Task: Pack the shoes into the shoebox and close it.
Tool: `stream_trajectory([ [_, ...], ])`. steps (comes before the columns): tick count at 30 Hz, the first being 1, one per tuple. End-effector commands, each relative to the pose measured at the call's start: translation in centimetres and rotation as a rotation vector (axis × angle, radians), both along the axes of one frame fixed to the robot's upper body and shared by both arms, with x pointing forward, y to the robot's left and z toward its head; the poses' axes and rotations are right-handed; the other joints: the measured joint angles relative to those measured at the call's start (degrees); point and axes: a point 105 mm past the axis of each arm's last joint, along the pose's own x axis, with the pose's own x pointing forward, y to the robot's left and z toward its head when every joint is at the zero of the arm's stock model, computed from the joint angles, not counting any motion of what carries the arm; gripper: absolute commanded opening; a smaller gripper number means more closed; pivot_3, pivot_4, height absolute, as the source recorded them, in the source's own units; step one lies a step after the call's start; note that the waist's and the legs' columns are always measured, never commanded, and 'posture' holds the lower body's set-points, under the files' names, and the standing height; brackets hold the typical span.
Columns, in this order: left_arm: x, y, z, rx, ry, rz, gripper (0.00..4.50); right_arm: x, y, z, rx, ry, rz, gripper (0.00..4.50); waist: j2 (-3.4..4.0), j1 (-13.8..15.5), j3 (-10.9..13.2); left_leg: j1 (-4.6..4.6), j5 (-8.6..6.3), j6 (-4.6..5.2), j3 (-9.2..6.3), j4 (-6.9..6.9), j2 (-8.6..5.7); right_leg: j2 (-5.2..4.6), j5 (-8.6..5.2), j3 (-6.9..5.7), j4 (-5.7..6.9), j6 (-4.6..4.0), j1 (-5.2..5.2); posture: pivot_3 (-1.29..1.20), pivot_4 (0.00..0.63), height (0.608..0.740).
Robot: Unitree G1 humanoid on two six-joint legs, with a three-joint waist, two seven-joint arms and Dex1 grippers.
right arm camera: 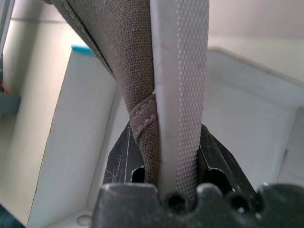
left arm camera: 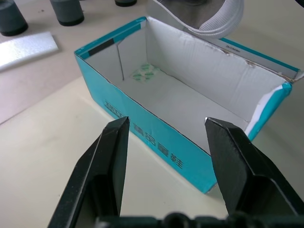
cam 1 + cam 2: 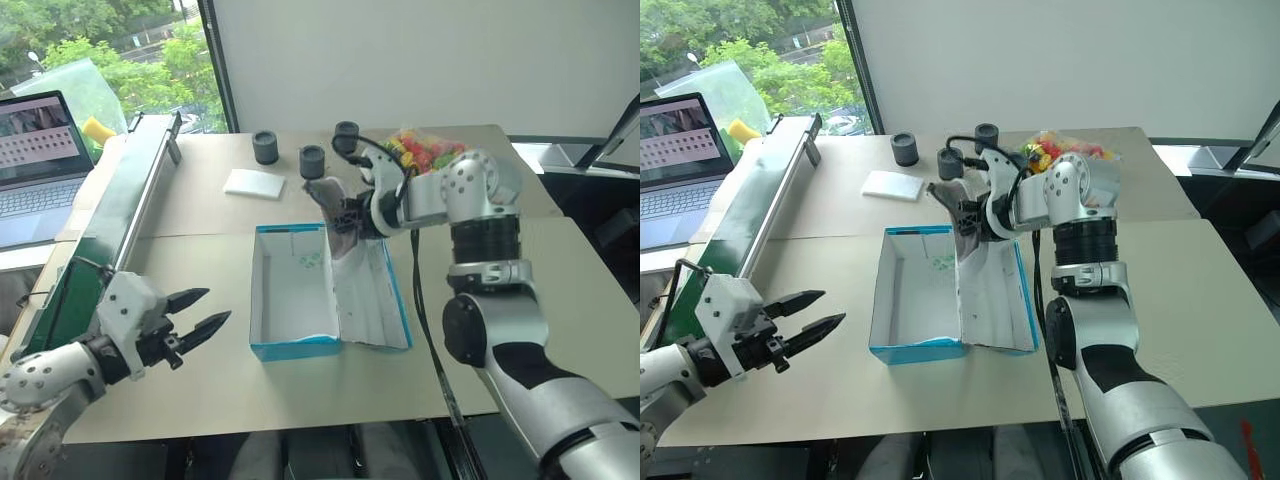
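Now the right gripper is pinched tight on a soft grey-brown cloth shoe, holding it above the far end of the bright blue cardboard shoebox. That open box sits mid-table, and the left gripper has its fingers apart near the table's left edge.

Shoes: one is showing
Shoeboxes: one is standing open
Dark cylinders: three are standing
White pads: one is lying
Laptops: one is sitting

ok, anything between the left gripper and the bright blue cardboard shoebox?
Nothing: only bare beige tabletop separates the open left gripper from the blue cardboard shoebox, per the left eye view.
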Motion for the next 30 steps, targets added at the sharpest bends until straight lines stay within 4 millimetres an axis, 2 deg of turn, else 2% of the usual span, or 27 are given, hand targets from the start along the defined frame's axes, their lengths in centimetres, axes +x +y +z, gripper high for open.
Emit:
stream_trajectory([
  [1, 0.1, -0.7, 1.8, 0.004, -0.087, -0.042, 3.67, -0.4, 0.9, 1.9, 0.026, -0.055, 0.039, 0.59, 0.0, 0.1, 0.0, -0.01, -0.01, 0.02, 0.0, 0.0, 0.0, -0.01, 0.0, 0.0, -0.02, 0.01, 0.01, 0.0, 0.15, 0.736],
  [2, 0.1, -0.8, 2.0, 0.001, -0.092, -0.054, 4.13, -0.7, 1.1, 2.0, 0.034, -0.042, 0.052, 0.59, 0.0, 0.1, 0.0, -0.04, -0.01, 0.02, 0.0, 0.0, -0.01, -0.02, 0.0, 0.0, -0.02, 0.01, -0.01, 0.0, 0.15, 0.736],
  [4, 0.1, -0.9, 2.1, 0.004, -0.085, -0.074, 4.45, -1.3, 1.7, 2.2, 0.055, -0.02, 0.074, 0.59, 0.0, -0.1, 0.0, -0.1, -0.01, 0.02, 0.0, 0.0, 0.0, -0.03, 0.01, 0.02, 0.01, 0.01, -0.09, 0.0, 0.15, 0.736],
  [10, 0.0, -0.1, 1.2, 0.063, -0.019, -0.147, 4.45, -2.2, 4.6, 1.9, 0.188, 0.047, 0.085, 0.59, 0.01, -0.3, 0.0, -0.07, -0.01, 0.02, 0.01, -0.01, -0.01, -0.03, 0.02, 0.04, 0.11, 0.0, -0.13, 0.0, 0.15, 0.736],
  [17, 1.3, 1.0, 0.8, 0.118, 0.002, -0.198, 4.45, -3.4, 8.1, 1.1, 0.314, 0.136, 0.015, 0.59, 0.05, 0.4, 0.0, -0.23, 0.0, 0.01, -0.07, -0.01, -0.02, -0.07, 0.03, -0.04, 0.08, 0.03, -0.23, 0.0, 0.15, 0.736],
  [20, 1.9, 0.9, 1.0, 0.122, -0.014, -0.207, 4.45, -3.8, 8.3, -0.4, 0.304, 0.169, -0.024, 0.59, 0.05, 0.6, 0.0, -0.3, 0.0, 0.01, -0.05, -0.01, -0.03, -0.11, 0.04, -0.02, 0.01, 0.08, -0.26, 0.0, 0.15, 0.736],
  [24, 2.5, 0.5, 1.2, 0.126, -0.033, -0.225, 4.45, -4.4, 7.0, -3.8, 0.227, 0.194, -0.087, 0.59, 0.03, 0.4, 0.0, -0.29, 0.0, 0.01, -0.01, -0.02, -0.03, -0.06, 0.04, 0.01, 0.08, 0.06, -0.31, 0.0, 0.15, 0.736],
  [30, 3.1, 0.5, 1.5, 0.128, -0.049, -0.228, 4.45, -5.0, 6.5, -5.0, 0.181, 0.204, -0.068, 0.59, 0.09, -0.6, 0.1, -0.28, 0.01, 0.02, 0.1, -0.01, -0.02, -0.04, 0.04, 0.17, 0.2, 0.07, -0.4, 0.0, 0.15, 0.736],
])
